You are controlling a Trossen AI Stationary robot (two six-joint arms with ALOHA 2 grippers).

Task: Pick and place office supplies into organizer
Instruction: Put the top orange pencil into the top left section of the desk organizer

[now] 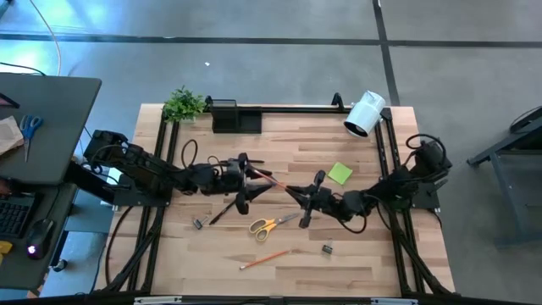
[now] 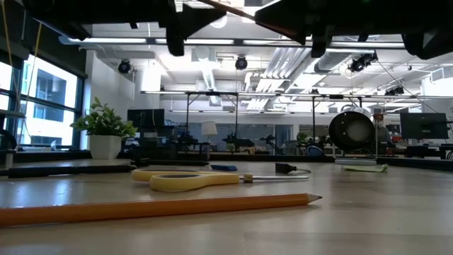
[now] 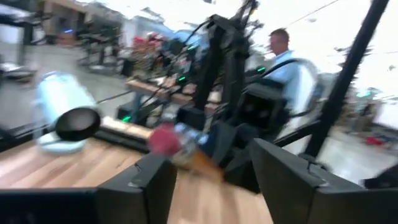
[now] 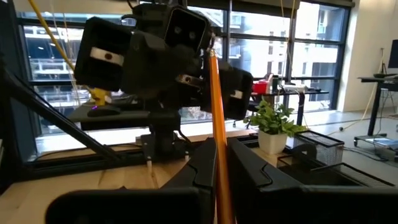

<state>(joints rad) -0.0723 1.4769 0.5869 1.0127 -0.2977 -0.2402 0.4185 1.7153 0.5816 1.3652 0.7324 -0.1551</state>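
Barely started: right gripper (image 4: pixel 217 180) is clamped on an orange pencil (image 4: pixel 217 143), left gripper (image 3: pixel 211 186) open and empty, while scissors (image 1: pixel 273 224) and sticky pad (image 1: pixel 340 174) lie well short of the organizer (image 1: pixel 234 117).

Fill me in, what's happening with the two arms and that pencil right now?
Mid-table, above the wood, the right gripper is shut on an orange pencil, whose eraser end sits between the fingers of the left gripper, which look parted. Yellow scissors, another pencil and the sticky-note pad lie loose; the organizer waits at the back edge.

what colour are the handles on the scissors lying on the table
Yellow. The scissors show it best in the low view, lying just behind an orange pencil.
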